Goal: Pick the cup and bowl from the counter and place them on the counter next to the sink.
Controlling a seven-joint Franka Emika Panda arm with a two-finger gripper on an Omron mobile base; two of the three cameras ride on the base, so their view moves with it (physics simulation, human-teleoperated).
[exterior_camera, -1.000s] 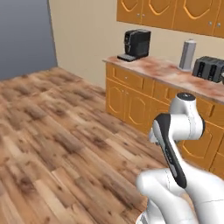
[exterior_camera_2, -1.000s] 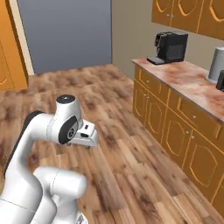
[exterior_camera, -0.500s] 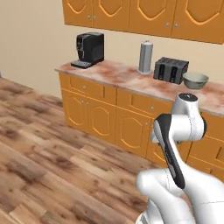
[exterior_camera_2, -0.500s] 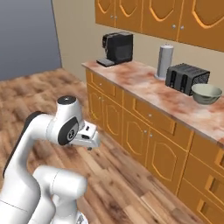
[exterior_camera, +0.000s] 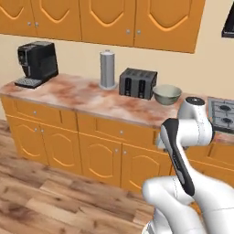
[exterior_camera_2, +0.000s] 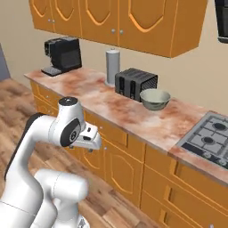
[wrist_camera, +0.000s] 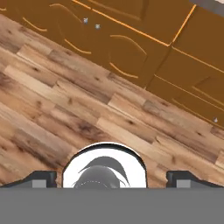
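Note:
The pale grey-green bowl [exterior_camera: 167,93] [exterior_camera_2: 154,99] stands on the pink marbled counter [exterior_camera: 82,98] [exterior_camera_2: 129,116], just right of a black toaster. The cup and the sink are out of view. My gripper [exterior_camera_2: 92,143] [wrist_camera: 112,179] hangs in front of the orange cabinet doors, short of the counter top. It points down at the wooden floor. Its fingertips [wrist_camera: 41,178] stand far apart, open, with nothing between them.
On the counter stand a black coffee machine [exterior_camera: 37,61] [exterior_camera_2: 62,53], a grey cylinder [exterior_camera: 108,69] [exterior_camera_2: 112,67] and the toaster [exterior_camera: 137,83] [exterior_camera_2: 135,83]. A grey gas stovetop [exterior_camera: 221,114] [exterior_camera_2: 209,136] lies to the right. Wall cabinets [exterior_camera: 109,20] hang above.
The whole picture has shifted: the base has moved, so the counter now stands nearer and the bowl and stovetop have come into view. The arm keeps its pose and the gripper stays open.

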